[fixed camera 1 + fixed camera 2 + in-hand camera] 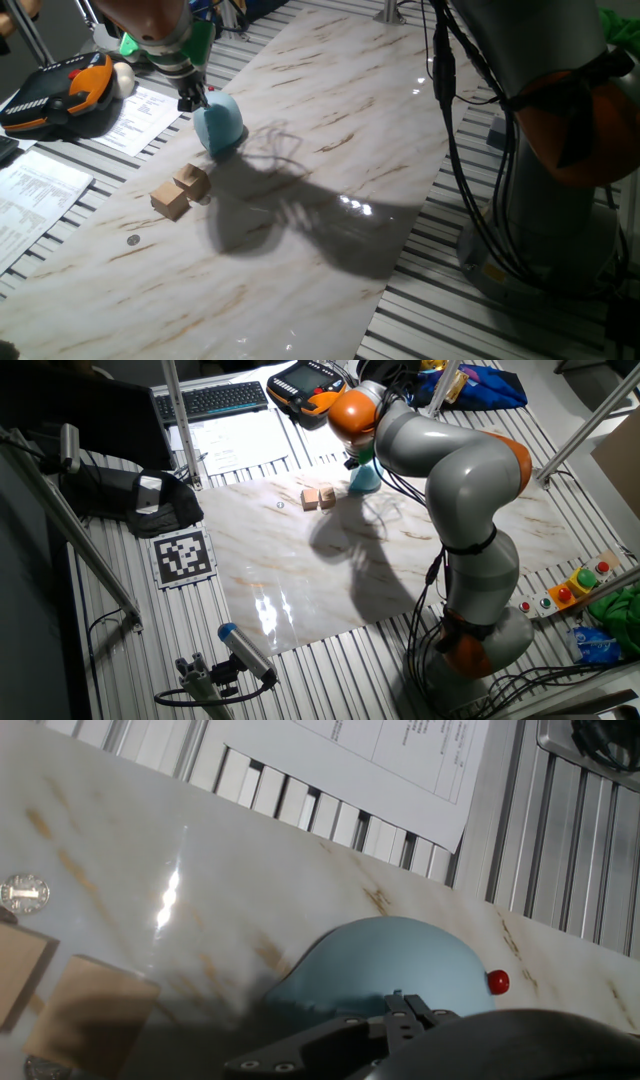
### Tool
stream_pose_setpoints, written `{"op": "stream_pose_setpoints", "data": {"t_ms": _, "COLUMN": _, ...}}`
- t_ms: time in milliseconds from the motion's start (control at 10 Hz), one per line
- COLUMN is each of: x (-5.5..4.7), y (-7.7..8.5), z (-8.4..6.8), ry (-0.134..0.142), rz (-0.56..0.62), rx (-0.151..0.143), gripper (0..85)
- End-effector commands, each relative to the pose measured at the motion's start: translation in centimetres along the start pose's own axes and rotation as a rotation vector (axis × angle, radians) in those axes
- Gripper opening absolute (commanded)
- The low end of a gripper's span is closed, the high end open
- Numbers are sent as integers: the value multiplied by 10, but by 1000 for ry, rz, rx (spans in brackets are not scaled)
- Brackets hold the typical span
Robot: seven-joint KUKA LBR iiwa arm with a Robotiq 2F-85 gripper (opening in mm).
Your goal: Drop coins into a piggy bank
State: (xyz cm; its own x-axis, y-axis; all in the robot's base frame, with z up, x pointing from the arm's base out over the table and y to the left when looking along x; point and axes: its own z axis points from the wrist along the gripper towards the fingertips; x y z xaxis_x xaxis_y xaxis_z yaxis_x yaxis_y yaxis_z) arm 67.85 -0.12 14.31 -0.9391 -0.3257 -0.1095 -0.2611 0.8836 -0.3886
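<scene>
Marble board (330,150) covers the middle of the desk, and our arm (450,470) arches over it from its base at the near right edge, bending at the elbow and reaching across toward the far edge. We see the gripper (192,98) pointing downward at the end of the wrist, just above and touching or nearly touching the top of the piggy bank (219,124). The hand view shows the fingers (405,1010) drawn close together over the blue dome, but we cannot tell whether anything is pinched between them.

The piggy bank (385,970) stands on the board near its far edge, about midway along it. A small red mark (497,982) shows on its side in the hand view. In the other fixed view the bank (364,478) is partly hidden behind the wrist.

Two wooden cubes (182,190) sit side by side, with a small gap between them, just beside the bank toward the left edge of the board. One coin (134,240) lies flat on the marble beyond the cubes, apart from them. In the hand view a coin (23,892) lies near the cubes (85,1010), and a second one (40,1069) peeks out at the bottom edge below a cube.

An orange-and-black case (55,90) rests off the board at the far left corner of the desk.
</scene>
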Motion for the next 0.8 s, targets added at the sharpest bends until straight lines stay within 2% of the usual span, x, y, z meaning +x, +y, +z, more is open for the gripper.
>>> {"op": "stream_pose_setpoints", "data": {"t_ms": 0, "x": 0, "y": 0, "z": 1, "ry": -1, "rz": 1, "rx": 0, "gripper": 0}}
{"op": "stream_pose_setpoints", "data": {"t_ms": 700, "x": 0, "y": -1, "z": 5, "ry": -1, "rz": 4, "rx": 2, "gripper": 0}}
